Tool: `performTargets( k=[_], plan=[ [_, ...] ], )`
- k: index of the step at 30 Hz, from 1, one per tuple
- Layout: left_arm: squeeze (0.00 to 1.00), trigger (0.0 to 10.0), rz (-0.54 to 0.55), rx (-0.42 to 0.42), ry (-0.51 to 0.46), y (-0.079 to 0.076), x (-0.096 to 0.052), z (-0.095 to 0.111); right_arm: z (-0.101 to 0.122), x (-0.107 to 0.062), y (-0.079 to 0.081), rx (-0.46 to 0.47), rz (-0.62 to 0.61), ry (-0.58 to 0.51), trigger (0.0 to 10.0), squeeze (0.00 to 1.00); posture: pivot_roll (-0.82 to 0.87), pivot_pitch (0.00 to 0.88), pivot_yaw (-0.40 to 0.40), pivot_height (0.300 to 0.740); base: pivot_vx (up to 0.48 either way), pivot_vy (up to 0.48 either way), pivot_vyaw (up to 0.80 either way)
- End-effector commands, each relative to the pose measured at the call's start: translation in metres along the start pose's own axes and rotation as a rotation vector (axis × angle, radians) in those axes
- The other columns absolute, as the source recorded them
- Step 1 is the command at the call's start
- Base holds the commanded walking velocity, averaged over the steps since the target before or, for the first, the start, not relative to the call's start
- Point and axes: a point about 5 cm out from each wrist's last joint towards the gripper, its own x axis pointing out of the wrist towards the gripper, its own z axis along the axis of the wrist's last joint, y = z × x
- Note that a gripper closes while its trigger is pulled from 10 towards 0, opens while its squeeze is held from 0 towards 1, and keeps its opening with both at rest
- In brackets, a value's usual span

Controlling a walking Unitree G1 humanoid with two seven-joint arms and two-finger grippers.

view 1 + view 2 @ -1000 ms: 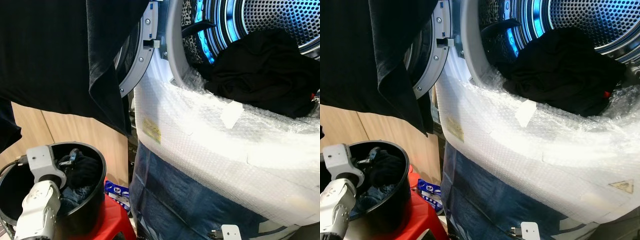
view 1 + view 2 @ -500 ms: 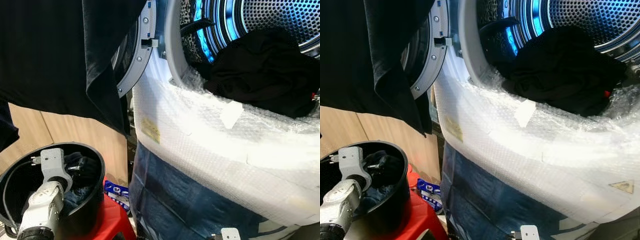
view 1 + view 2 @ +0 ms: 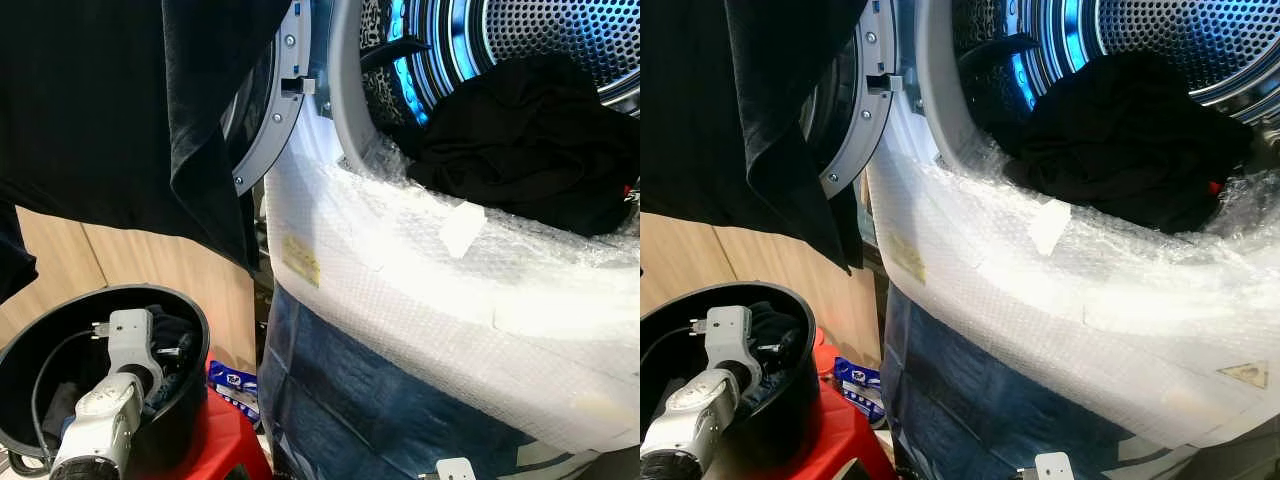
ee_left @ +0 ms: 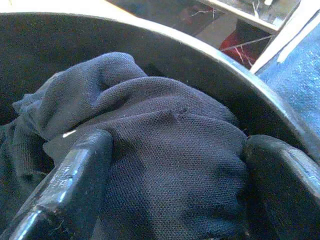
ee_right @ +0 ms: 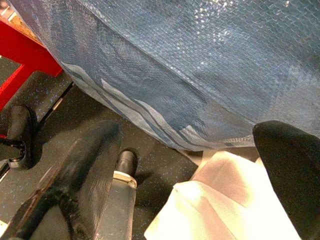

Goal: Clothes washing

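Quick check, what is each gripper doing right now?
Left gripper: open, fingers either side of the dark garment in the black bucket, not yet clamped.
Right gripper: open, holding nothing, hanging low by the floor.

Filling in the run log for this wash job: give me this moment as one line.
left gripper: open, astride dark cloth in black bucket | right gripper: open, idle near floor | washer drum: black clothes inside

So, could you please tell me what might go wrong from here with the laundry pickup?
The left end effector is open around the dark garment in the black bucket; a shallow pinch might slip. The black cloth hanging over the door could snag the lifted garment.
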Motion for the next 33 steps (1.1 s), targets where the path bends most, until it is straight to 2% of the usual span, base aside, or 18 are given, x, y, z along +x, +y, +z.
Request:
performTargets(
  k=[1,3,4,5,7,8,11,12,17,18,25,26,33],
  plan=[
    [1.0,10.0,0.043,0.021,0.01,-0.002,0.003,0.002,-0.001,0.0,0.001,-0.008,0.005,-0.004,10.0,0.0,0.01,0.0,-0.066,0.74,0.0,0.0,0.0],
    [1.0,10.0,0.063,0.015,0.012,-0.001,0.003,0.002,-0.001,0.0,0.001,-0.008,0.005,-0.003,10.0,0.0,0.01,0.0,-0.066,0.74,0.0,0.0,0.0],
    [0.38,10.0,0.073,0.01,0.02,-0.001,0.003,0.002,-0.002,0.0,0.001,-0.009,0.004,-0.002,10.0,0.0,0.01,0.0,-0.066,0.74,0.0,0.0,0.0],
    [0.0,10.0,0.078,0.008,0.026,0.0,0.003,0.001,-0.002,0.0,0.001,-0.01,0.003,-0.001,10.0,0.0,0.01,0.0,-0.068,0.74,0.0,0.0,0.0],
    [0.0,10.0,0.086,-0.052,0.08,-0.002,0.003,-0.004,-0.002,0.0,0.0,-0.009,0.002,0.001,10.0,0.0,0.01,0.0,-0.068,0.74,0.0,0.0,0.0],
    [0.0,10.0,0.086,-0.052,0.08,-0.002,0.003,-0.004,-0.002,0.0,0.0,-0.009,0.002,0.001,10.0,0.0,0.01,0.0,-0.068,0.74,0.0,0.0,0.0],
    [0.0,10.0,0.143,-0.107,0.107,0.001,0.003,-0.007,-0.001,0.0,-0.002,-0.004,-0.003,-0.002,10.0,0.0,0.01,0.0,-0.069,0.74,0.0,0.0,0.0],
    [0.0,10.0,0.19,-0.148,0.112,0.005,0.003,-0.007,-0.001,0.0,-0.002,-0.001,-0.004,-0.004,10.0,0.0,0.01,0.0,-0.069,0.74,0.0,0.0,0.0],
    [0.0,10.0,0.276,-0.177,0.117,0.014,0.001,-0.008,-0.001,0.0,-0.002,-0.001,-0.004,-0.005,10.0,0.0,0.01,0.0,-0.071,0.74,0.0,0.0,0.0],
    [0.0,10.0,0.338,-0.202,0.12,0.021,-0.001,-0.009,-0.001,0.0,-0.002,0.0,-0.005,-0.006,10.0,0.0,0.01,0.0,-0.072,0.74,0.0,0.0,0.0],
    [0.0,9.8,0.363,-0.223,0.161,0.024,-0.002,-0.014,-0.001,0.0,-0.003,0.002,-0.007,-0.006,10.0,0.0,0.01,0.0,-0.072,0.74,0.0,0.0,0.0],
    [0.0,0.0,0.359,-0.222,0.164,0.022,-0.002,-0.015,-0.001,0.0,-0.003,0.002,-0.008,-0.005,10.0,0.0,0.01,0.0,-0.074,0.74,0.0,0.0,0.0],
    [0.0,0.0,0.343,-0.189,0.17,0.016,0.001,-0.014,0.0,0.0,-0.005,-0.009,-0.011,-0.007,10.0,0.0,0.01,0.0,-0.075,0.74,0.0,0.0,0.0]
  ],
)
